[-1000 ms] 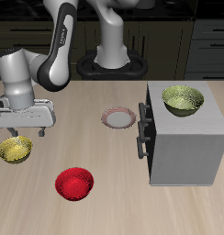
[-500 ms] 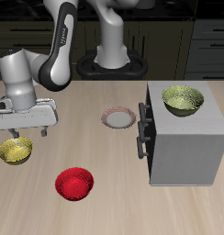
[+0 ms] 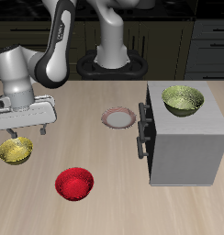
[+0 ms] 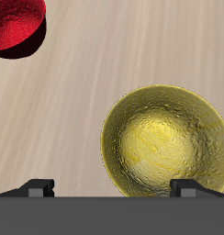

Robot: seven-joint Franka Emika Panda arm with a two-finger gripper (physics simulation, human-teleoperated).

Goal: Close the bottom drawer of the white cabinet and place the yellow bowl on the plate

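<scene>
Exterior view first, and the arm is hanging its gripper [image 3: 22, 135] just above the yellow bowl [image 3: 15, 151], which is sitting on the table [image 3: 105, 197] well apart from the plate. The fingers are spread wide and holding nothing. The wrist view is confirming it: both fingertips [image 4: 36, 186] are showing far apart, with the bowl's glossy hollow below them.

My read is that the grab is the step in hand. From the wrist view, one finger is lining up over the bowl's inside and the other outside its rim, so I'd be asking for a straight drop, a pinch on the wall, then a level lift high enough to clear everything on the way across.

Moving across, the red bowl [image 3: 74, 183] is lying nearer the table's front edge, out of the carrying line. Next is the plate [image 3: 117, 117], bare and farther back, waiting beside the white cabinet [image 3: 187, 156]. The bottom drawer [image 3: 148, 152] is looking flush with the cabinet front as far as I can tell, its dark handle [image 3: 140, 142] standing proud. A greenish-yellow bowl [image 3: 183, 100] is resting on the cabinet top.

Counting up: three bowls, one plate, one cabinet, three bar handles, one arm.
</scene>
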